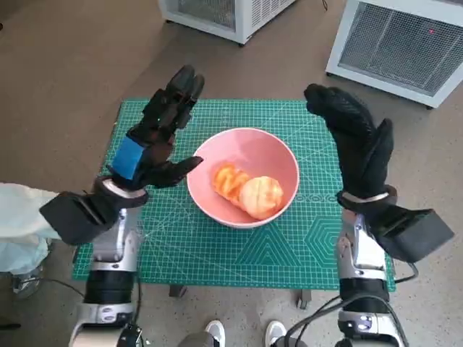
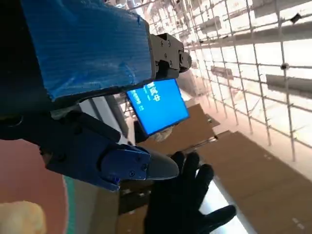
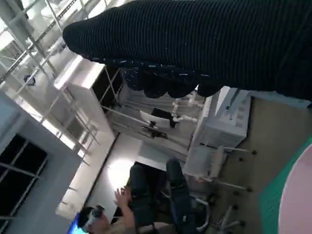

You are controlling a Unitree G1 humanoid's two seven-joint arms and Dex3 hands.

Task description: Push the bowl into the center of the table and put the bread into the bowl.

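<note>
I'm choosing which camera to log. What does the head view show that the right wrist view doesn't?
Only the head view shows the orange-glazed bread lying in the pink round bowl, the blue-taped black left hand open beside it, and most of the green cutting mat. Only the right wrist view shows a seated person. Both show the black-gloved right hand, the bowl's rim and white cabinets.

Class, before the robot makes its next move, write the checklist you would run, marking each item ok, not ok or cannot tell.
1. Bread lies inside the pink bowl: ok.
2. Bowl sits near the middle of the green mat: ok.
3. Left hand holds nothing, fingers apart, beside the bowl: ok.
4. Right hand holds nothing, off the bowl: ok.
5. Bowl rests flat, not tilted: ok.
6. Left thumb touching the bowl's rim: cannot tell.
</note>
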